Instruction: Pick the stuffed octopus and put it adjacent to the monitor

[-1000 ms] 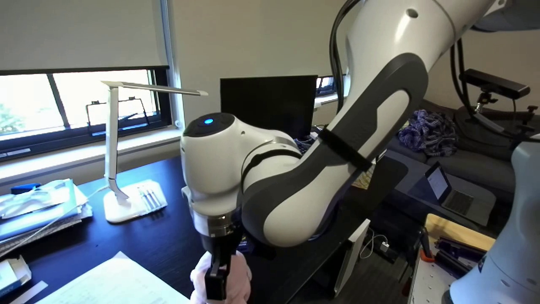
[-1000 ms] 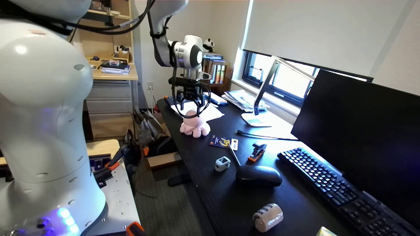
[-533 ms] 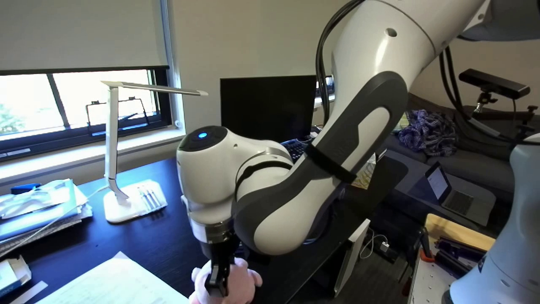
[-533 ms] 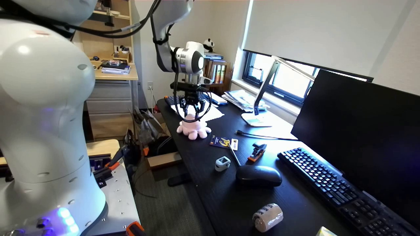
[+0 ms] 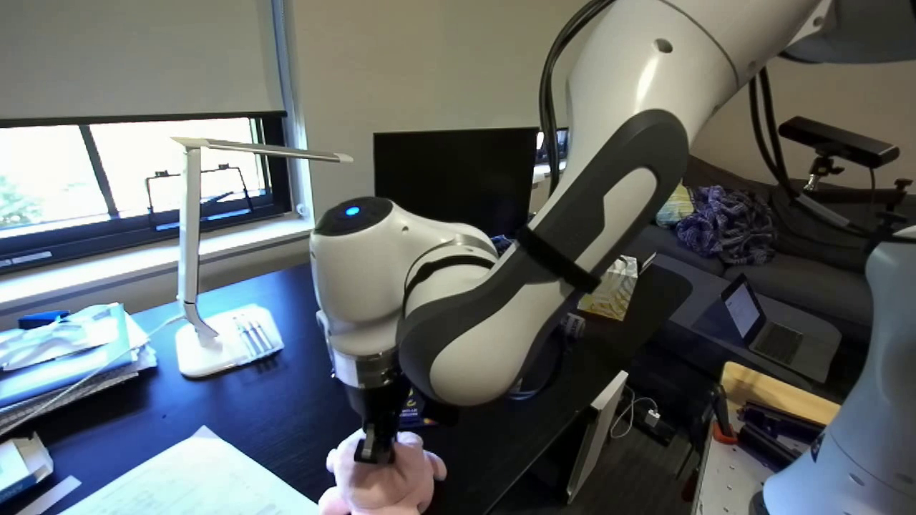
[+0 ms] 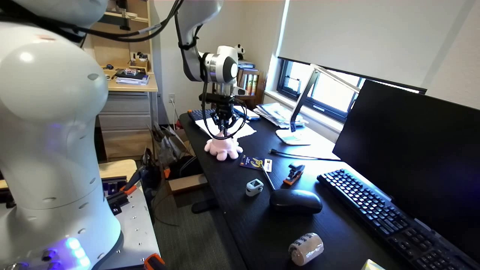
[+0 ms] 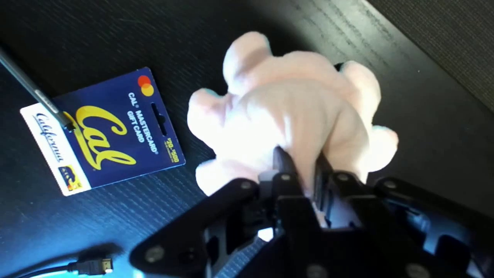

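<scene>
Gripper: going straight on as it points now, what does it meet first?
The stuffed octopus: the gripper pinches a fold of its head. Below that, probably the desk; any gap under the octopus is hard to judge.

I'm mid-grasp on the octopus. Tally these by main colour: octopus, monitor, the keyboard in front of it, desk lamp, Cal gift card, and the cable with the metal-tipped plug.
Black: 3 (monitor, keyboard, cable)
Pink: 1 (stuffed octopus)
White: 1 (desk lamp)
Blue: 1 (gift card, apart from its white strip)
Total: 6
</scene>
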You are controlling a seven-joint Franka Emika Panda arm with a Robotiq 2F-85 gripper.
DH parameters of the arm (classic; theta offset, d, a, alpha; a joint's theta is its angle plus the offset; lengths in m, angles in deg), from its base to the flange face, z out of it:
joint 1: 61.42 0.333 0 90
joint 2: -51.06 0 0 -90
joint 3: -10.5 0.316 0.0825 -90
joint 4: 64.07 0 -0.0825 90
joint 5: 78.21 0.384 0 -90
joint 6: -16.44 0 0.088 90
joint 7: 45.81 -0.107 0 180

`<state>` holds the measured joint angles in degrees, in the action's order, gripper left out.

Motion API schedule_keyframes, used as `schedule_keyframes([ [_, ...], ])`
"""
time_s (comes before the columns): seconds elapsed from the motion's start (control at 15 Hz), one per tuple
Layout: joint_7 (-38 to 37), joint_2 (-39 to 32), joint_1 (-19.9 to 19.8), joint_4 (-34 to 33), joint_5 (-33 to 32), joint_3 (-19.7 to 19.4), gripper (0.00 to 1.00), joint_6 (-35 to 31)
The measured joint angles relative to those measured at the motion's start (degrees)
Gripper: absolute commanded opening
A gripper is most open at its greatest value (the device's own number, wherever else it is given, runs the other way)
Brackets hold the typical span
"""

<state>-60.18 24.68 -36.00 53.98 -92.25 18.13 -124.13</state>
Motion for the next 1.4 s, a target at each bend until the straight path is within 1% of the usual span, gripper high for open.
schedule_keyframes([
  [0.07, 0.0, 1.46, -0.27, 0.55, 0.02, -0.04, 0.02, 0.22],
  [0.27, -0.6, 8.91, -1.54, 3.87, -0.09, -0.76, 0.02, 2.2],
  [0.47, -3.39, 18.22, -4.04, 7.99, -0.35, -2.25, 0.02, 7.15],
  [0.6, -5.28, 23.94, -6.98, 10.4, -0.35, -3.05, 0.02, 11.39],
  [0.87, -5.99, 33.75, -15.2, 15.16, 0.09, -5.18, 0.02, 18.96],
  [0.93, -5.98, 35.82, -17.42, 16.33, 0.15, -6.08, 0.06, 20.2],
  [1.07, -5.52, 39.23, -21.16, 18.57, 1.51, -8.04, 0.06, 21.06],
  [1.13, -5.3, 40.3, -22.0, 19.34, 1.9, -8.62, 0.06, 21.06],
  [1.2, -5.3, 40.89, -22.23, 19.81, 2.19, -8.78, 0.02, 21.06],
  [1.4, -5.3, 40.76, -22.31, 19.88, 2.39, -8.0, 0.02, 21.02],
])
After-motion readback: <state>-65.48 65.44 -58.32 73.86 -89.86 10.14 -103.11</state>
